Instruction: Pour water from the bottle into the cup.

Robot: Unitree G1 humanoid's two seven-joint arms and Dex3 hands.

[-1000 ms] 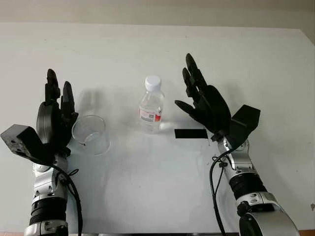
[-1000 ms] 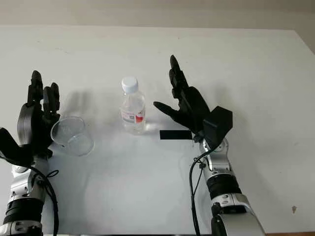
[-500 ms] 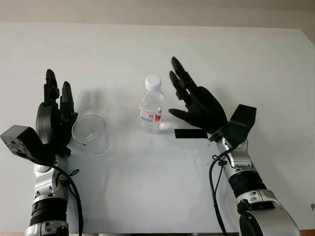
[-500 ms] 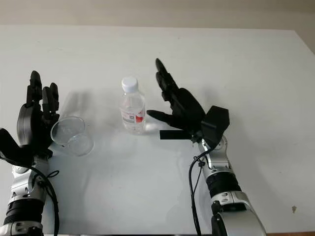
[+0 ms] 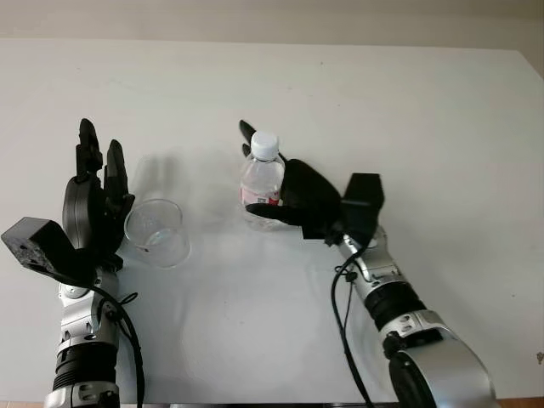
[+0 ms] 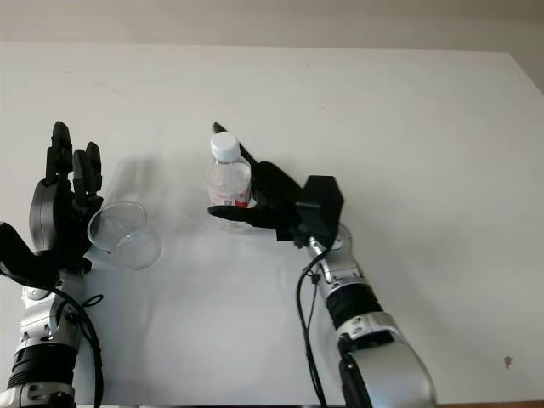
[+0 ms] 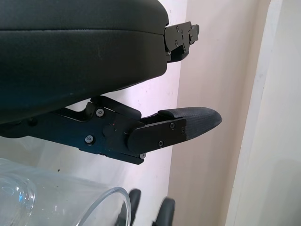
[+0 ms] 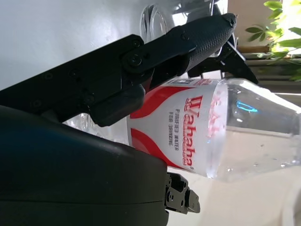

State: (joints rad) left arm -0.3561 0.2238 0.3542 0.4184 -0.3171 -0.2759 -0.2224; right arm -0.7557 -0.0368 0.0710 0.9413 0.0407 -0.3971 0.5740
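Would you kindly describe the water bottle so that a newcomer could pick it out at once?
On the white table, look near the middle, just right of the clear plastic cup beside the open left hand. There stands the small clear plastic bottle, upright, with the right hand around it. Its white cap and red-and-white label set it apart from the plain, open-topped cup.

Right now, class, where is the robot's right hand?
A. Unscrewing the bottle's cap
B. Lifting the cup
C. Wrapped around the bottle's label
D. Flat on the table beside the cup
C: the right hand has its fingers around the middle of the bottle, at the red and white label, with the white cap above it untouched.
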